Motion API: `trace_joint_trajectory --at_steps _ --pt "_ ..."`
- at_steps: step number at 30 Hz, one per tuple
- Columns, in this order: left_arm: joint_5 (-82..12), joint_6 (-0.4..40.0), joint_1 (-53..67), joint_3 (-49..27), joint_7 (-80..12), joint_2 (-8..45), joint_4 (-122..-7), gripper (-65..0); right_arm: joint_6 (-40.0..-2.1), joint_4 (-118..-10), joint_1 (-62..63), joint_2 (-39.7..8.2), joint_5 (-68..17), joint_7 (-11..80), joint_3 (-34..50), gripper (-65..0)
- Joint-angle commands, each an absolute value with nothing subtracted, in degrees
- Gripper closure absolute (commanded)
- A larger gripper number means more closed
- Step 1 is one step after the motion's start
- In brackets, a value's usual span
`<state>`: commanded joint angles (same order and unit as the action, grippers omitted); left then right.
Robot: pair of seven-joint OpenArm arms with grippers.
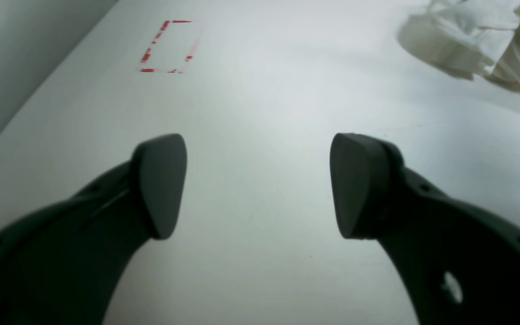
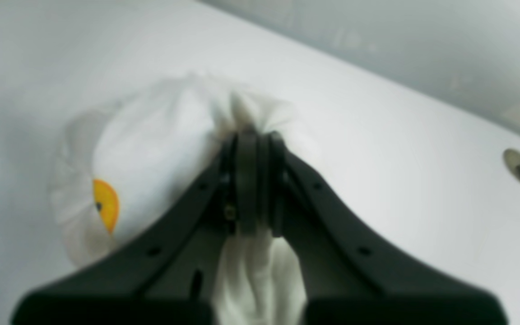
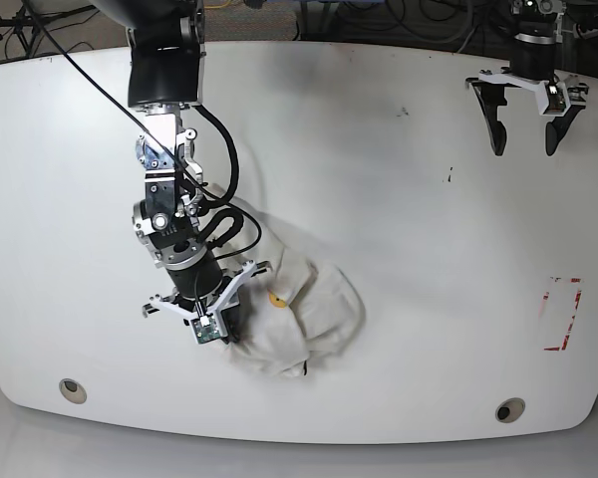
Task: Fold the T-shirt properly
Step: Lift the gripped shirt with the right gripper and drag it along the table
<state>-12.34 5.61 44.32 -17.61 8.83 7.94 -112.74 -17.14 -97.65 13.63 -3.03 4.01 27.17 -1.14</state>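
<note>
The white T-shirt point(image 3: 299, 309) lies crumpled in a heap on the white table, its yellow-orange emblem point(image 3: 276, 297) facing up. My right gripper point(image 3: 224, 334) is down at the heap's left edge, shut on a bunch of the T-shirt point(image 2: 242, 113); cloth also hangs between its fingers and the emblem point(image 2: 105, 204) shows to the left. My left gripper point(image 3: 524, 147) hangs open far away at the table's back right, over bare table point(image 1: 260, 189). In the left wrist view the T-shirt point(image 1: 467, 36) shows at the top right corner.
A red dashed rectangle point(image 3: 560, 314) is marked on the table point(image 3: 429, 249) at the right, also seen as the red rectangle point(image 1: 167, 47). Two round holes point(image 3: 72, 388) point(image 3: 509, 409) sit near the front edge; one hole point(image 2: 518, 166) lies right of my right gripper. Cables run along the back.
</note>
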Motion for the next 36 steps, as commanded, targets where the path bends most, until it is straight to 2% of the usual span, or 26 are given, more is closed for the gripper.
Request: trace_joint_trajectory --at_steps 4,18,26,28,36 --pt "-12.3 5.4 43.3 -15.7 7.0 8.0 -112.6 -46.4 -16.3 -104.1 8.6 -3.0 4.1 28.3 -1.2 -0.3" --pt "-11.6 5.4 39.5 -14.9 2.4 8.3 -112.3 -46.2 -16.5 -114.2 1.4 -3.6 4.3 29.9 -1.1 0.0" --pt "-11.7 5.4 37.1 -11.3 1.3 8.5 -112.4 -46.4 -16.1 -114.4 4.2 -3.8 4.1 30.3 -1.0 -0.2" --pt "-11.7 5.0 35.4 -6.8 1.4 8.4 -112.5 -46.8 -16.2 -114.0 8.5 -3.3 4.0 29.7 -1.2 0.0" --pt "-11.5 5.0 31.8 -3.6 0.5 8.2 -112.0 -46.6 -16.2 -112.9 13.3 -3.2 3.9 29.9 -0.8 -0.1"
